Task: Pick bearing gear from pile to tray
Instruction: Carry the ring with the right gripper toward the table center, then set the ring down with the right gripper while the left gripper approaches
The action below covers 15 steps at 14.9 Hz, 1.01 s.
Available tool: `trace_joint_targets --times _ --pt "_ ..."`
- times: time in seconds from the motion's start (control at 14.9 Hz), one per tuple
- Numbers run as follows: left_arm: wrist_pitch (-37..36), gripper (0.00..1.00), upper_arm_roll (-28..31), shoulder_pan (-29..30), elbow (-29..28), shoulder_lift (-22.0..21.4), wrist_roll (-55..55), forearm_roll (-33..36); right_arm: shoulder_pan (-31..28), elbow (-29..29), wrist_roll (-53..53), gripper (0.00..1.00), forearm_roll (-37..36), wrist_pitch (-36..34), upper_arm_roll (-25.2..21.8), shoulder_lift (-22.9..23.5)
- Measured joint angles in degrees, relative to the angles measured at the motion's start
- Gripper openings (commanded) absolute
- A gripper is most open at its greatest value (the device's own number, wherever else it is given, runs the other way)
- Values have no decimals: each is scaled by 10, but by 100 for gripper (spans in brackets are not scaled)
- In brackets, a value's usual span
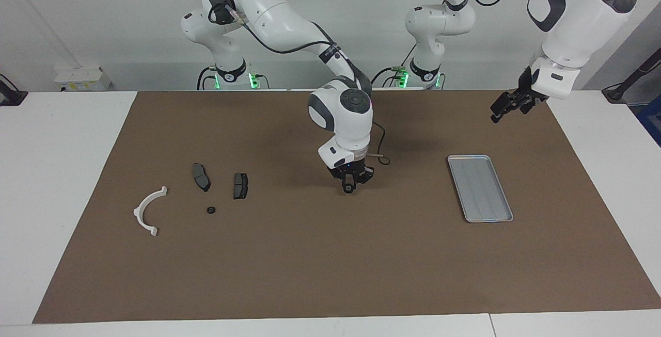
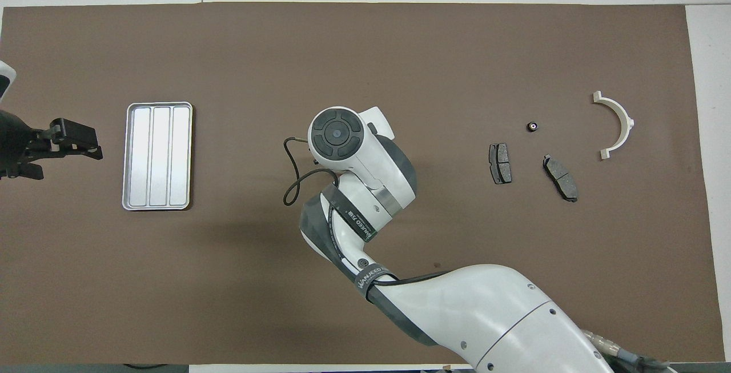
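Right gripper [image 1: 349, 186]: low over the middle of the brown mat [image 1: 310, 254], pointing straight down, and its fingertips are pinched together on a small black ring.
Held gear [image 1: 349, 189]: there it is, a little dark round part clamped at the very tip of the right claw. From overhead the arm's own wrist hides it.
Contact with the mat: cannot tell whether the held gear touches the mat or hangs just above it.
Tray [image 1: 480, 188]: flat silver-grey, ridged lengthwise, lying on the mat toward the left arm's end, its long sides running away from the robots. It is well apart from the right gripper, and nothing lies in it.
Left gripper [image 1: 508, 106]: waiting up in the air over the mat's short edge at the left arm's end, fingers spread apart, holding nothing. From overhead it sits just beside the tray [image 2: 159, 156].
Pile: scattered toward the right arm's end of the mat, well apart from the right claw.
Brake pads: two dark grey ones, one [image 1: 240, 186] closer to the mat's middle, the other [image 1: 201, 176] just beside it toward the short edge.
Loose gear [image 1: 210, 210]: a small black round part on the mat, farther from the robots than both pads, touching neither.
White bracket [image 1: 138, 212]: a half-ring lying flat, closest of the pile to the mat's short edge at the right arm's end.
Table [image 1: 51, 146]: white top showing around the mat's edges.
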Motion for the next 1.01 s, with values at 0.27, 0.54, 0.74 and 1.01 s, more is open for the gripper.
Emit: trace_joint_targets --times 0.27,0.54,0.74,1.01 --pt "3 100 -1 -6 -1 0 -5 0 -4 -23 0 68 34 21 -2 -2" --pt "13 100 -2 -7 -5 0 -6 0 -11 -18 0 100 45 7 -2 -10" --pt "27 100 -3 -17 -11 0 -27 -1 -21 36 0 100 45 -66 -9 -27" --pt "64 100 -5 -78 -12 23 -126 -8 -132 75 -221 100 44 -203 -14 -96"
